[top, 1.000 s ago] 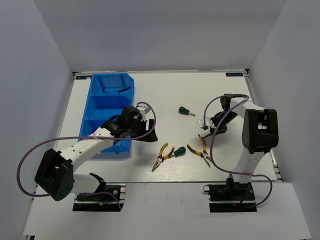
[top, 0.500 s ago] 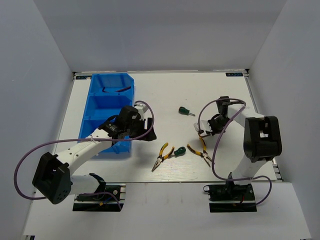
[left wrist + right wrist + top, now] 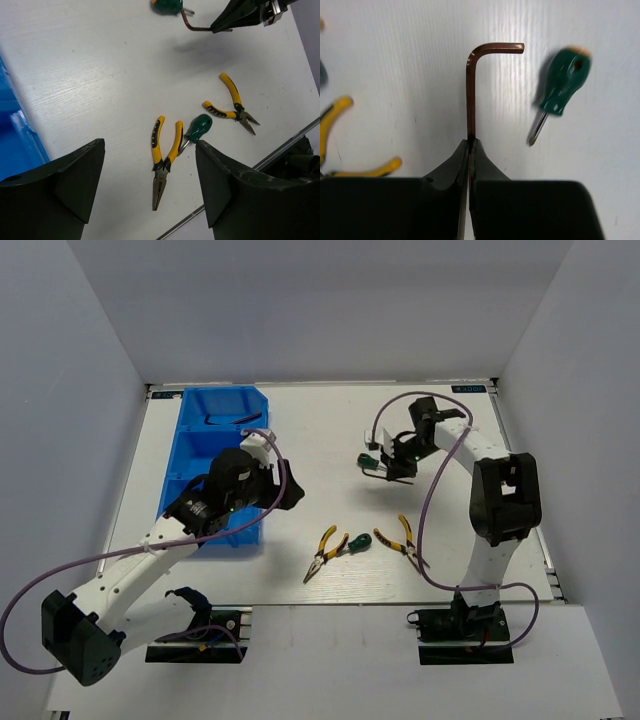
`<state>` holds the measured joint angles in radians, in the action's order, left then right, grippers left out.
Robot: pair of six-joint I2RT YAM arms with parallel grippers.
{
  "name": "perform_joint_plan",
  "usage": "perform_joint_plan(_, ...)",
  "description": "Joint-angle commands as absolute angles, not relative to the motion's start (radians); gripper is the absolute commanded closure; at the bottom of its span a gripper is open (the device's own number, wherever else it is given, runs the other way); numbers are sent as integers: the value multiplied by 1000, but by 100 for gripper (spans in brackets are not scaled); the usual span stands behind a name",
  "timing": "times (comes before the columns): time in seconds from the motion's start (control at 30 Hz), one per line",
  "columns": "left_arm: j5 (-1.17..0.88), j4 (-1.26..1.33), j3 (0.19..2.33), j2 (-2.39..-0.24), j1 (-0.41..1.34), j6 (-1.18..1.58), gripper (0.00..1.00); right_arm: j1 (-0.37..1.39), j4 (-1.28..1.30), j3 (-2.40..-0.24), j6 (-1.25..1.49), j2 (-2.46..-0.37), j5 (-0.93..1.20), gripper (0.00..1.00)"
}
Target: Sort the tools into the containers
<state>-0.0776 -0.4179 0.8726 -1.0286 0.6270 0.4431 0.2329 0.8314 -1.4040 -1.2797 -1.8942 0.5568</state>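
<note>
Right wrist: right claw [image 3: 469, 142] pinches dark brownish L-shaped hex key [image 3: 468, 95]; left claw [image 3: 150, 145] spread wide.

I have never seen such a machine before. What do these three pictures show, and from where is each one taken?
These are two robot arms bolted at the near edge of a white table. Each arm ends in a two-finger gripper. The wide picture comes from a fixed camera above and behind the arms. The other two come from small cameras on the wrists, so the dark shapes at the bottom are the arm's own fingers.

The right gripper is shut on a dark L-shaped hex key, close to a green screwdriver. The left gripper is open and holds nothing.

On the table lie the left pliers, a second screwdriver beside them, and the right pliers. On the left is a row of blue bins. The far bin seems to hold another hex key.
</note>
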Motion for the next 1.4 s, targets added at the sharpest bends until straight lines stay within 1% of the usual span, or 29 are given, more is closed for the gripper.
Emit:
perform_joint_plan(0.0, -8, -407, 922, -991, 632, 449, 17, 284, 792, -1492, -1095, -1882, 707, 100)
perform_joint_plan(0.13, 25, -397, 943, -953, 632, 449, 17, 351, 576, -1558, -823, -1937, 816, 100)
perform_joint_plan(0.17, 50, -397, 954, -953, 632, 449, 17, 388, 537, -1604, -784, -1950, 824, 100)
perform_joint_plan(0.27, 89, -434, 992, -943, 632, 459, 17, 455, 291, -1652, -513, -2028, 844, 100)
perform_joint_plan(0.3, 89, -445, 1002, -943, 623, 459, 17, 469, 129, -1666, -471, -2061, 835, 100)
perform_joint_plan(0.33, 107, -469, 1011, -943, 623, 459, 17, 480, 76, -1680, -433, -2100, 830, 100)
perform_joint_plan(0.37, 129, -482, 1031, -943, 623, 459, 17, 512, 30, -1724, -317, -2118, 824, 100)
perform_joint_plan(0.4, 141, -491, 1031, -934, 623, 469, 17, 520, -104, -1783, -277, -2167, 809, 100)
perform_joint_plan(0.43, 155, -491, 1045, -924, 623, 469, 17, 538, -138, -1858, -240, -2195, 802, 100)
perform_joint_plan(0.47, 187, -503, 1045, -914, 623, 479, 17, 546, -238, -1934, -133, -2271, 795, 100)
perform_joint_plan(0.53, 233, -503, 1045, -887, 623, 489, 17, 560, -302, -2032, -53, -2321, 787, 100)
perform_joint_plan(0.57, 245, -482, 1032, -849, 623, 501, 17, 560, -367, -2060, -26, -2388, 785, 100)
perform_joint_plan(0.6, 256, -482, 1023, -830, 623, 518, 17, 567, -395, -2142, -14, -2410, 750, 100)
perform_joint_plan(0.63, 280, -470, 1014, -813, 623, 528, 17, 575, -412, -2181, -8, -2431, 730, 100)
perform_joint_plan(0.67, 293, -469, 1002, -787, 623, 528, 17, 578, -413, -2221, 21, -2506, 713, 100)
perform_joint_plan(0.7, 293, -469, 1002, -787, 623, 538, 17, 584, -416, -2340, 29, -2529, 709, 100)
perform_joint_plan(0.77, 320, -495, 1002, -778, 623, 551, 17, 597, -443, -2384, 31, -2578, 701, 100)
perform_joint_plan(0.87, 330, -518, 1022, -790, 623, 561, 17, 617, -575, -2306, 35, -2580, 710, 100)
perform_joint_plan(0.93, 330, -529, 1041, -814, 623, 561, 17, 630, -658, -2290, 32, -2589, 678, 100)
perform_joint_plan(1.07, 319, -549, 1065, -868, 623, 561, 17, 655, -701, -2404, 29, -2678, 600, 100)
perform_joint_plan(1.17, 319, -558, 1074, -890, 623, 571, 17, 670, -754, -2401, 14, -2706, 575, 100)
perform_joint_plan(1.37, 308, -558, 1065, -890, 623, 581, 17, 689, -753, -2411, 5, -2756, 540, 100)
